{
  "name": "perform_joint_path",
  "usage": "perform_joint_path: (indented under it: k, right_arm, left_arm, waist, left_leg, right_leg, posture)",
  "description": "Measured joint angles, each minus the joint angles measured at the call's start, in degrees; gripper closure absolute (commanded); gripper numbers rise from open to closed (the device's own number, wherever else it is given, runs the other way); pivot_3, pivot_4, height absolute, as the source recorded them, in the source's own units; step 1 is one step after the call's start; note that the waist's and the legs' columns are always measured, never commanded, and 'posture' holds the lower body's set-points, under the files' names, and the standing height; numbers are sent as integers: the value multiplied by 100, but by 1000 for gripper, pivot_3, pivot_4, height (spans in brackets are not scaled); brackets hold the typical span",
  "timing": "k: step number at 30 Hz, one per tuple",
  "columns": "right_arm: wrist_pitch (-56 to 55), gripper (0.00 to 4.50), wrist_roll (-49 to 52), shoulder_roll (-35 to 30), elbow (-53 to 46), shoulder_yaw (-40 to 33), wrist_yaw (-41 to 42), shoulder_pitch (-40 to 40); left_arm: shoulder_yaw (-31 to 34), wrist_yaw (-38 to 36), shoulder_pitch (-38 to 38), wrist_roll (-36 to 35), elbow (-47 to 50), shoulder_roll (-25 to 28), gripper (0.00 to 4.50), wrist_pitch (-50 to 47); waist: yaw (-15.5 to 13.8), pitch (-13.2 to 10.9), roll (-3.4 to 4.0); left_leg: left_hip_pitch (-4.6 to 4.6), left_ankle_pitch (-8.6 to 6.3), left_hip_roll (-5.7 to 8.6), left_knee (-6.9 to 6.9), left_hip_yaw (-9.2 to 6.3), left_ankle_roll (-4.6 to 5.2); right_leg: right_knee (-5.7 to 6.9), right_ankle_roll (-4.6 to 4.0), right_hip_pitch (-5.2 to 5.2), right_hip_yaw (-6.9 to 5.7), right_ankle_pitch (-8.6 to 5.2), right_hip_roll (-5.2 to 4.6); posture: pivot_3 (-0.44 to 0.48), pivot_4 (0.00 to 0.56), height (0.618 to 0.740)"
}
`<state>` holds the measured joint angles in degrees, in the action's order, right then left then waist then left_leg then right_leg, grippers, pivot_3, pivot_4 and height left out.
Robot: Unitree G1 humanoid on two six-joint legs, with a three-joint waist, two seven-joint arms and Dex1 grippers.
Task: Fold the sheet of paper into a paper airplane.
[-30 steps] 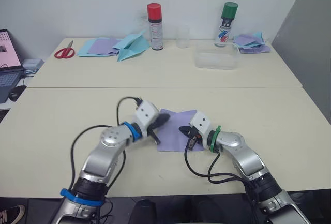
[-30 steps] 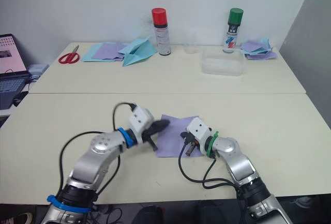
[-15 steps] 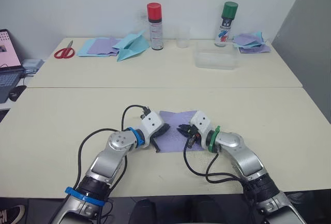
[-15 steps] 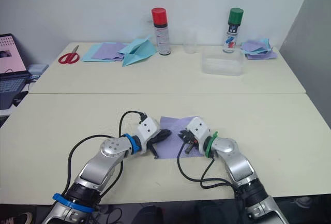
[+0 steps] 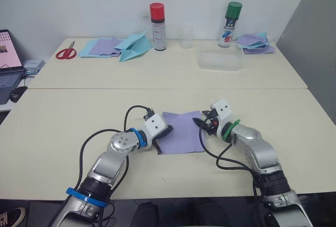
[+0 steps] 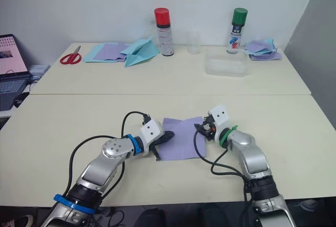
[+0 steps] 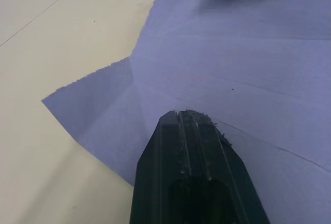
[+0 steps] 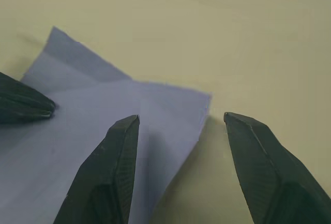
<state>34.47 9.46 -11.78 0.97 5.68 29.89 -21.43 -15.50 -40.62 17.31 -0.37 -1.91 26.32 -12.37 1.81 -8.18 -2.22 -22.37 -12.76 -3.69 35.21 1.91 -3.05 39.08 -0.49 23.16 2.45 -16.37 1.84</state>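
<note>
The sheet of paper (image 5: pixel 181 132) is lavender and lies flat and creased on the near table, between my two grippers. My left gripper (image 5: pixel 165 131) is shut, and its joined fingertips (image 7: pixel 181 118) press down on the sheet's left part. My right gripper (image 5: pixel 202 123) is open at the sheet's far right corner (image 8: pixel 204 99). One of its fingers (image 8: pixel 121 141) hovers over the paper and the other over bare table, with nothing held between them. The paper airplane is on the far table.
On the far table lie red scissors (image 5: pixel 65 53), a stack of papers (image 5: pixel 100 47) and a light-blue paper plane (image 5: pixel 134 45). A red-capped can (image 5: pixel 157 26), a clear cup (image 5: pixel 185 36), a clear box (image 5: pixel 219 59), a green-capped can (image 5: pixel 230 24) and more papers (image 5: pixel 254 43) stand there too.
My right gripper has opened and drawn back from the sheet's near right edge to its far right corner. The left gripper lowered onto the sheet's left part and stays shut.
</note>
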Motion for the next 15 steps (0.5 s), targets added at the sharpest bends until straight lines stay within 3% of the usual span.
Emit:
perform_joint_path:
  k: [6, 9, 14, 15]
  right_arm:
    - [118, 1961, 154, 116, 376, -163, -35, -334]
    - [97, 2701, 226, 110, 466, -204, 13, -361]
    - [-301, 4487, 160, -110, 492, 17, 292, -364]
    - [-390, 4487, 111, -125, 494, 53, 334, -363]
  left_arm:
    - [-47, -25, 96, 21, -98, -48, 4500, 34]
    - [-47, -26, 105, 25, -110, -51, 4500, 35]
    - [-42, -23, 107, 25, -131, -55, 4500, 44]
    - [-42, -23, 108, 25, -139, -55, 4500, 45]
  waist:
    - [0, 0, 0]
    - [1, 0, 0]
    - [1, 0, 0]
    - [1, 0, 0]
  left_leg:
    - [-5, 0, 7, 5, 0, 0]
    - [-5, 0, 6, 5, 0, 1]
    - [-5, 0, 6, 5, 0, 1]
    - [-4, 0, 6, 5, 0, 1]
  right_leg:
    - [-4, 4, 0, 5, 2, 0]
    - [-4, 4, 0, 4, 2, 0]
    - [-3, 4, 0, 1, 2, 0]
    - [-2, 4, 0, 1, 2, 0]
  posture:
    - [0, 150, 740]
    - [0, 150, 740]
    - [0, 150, 740]
    - [0, 150, 740]
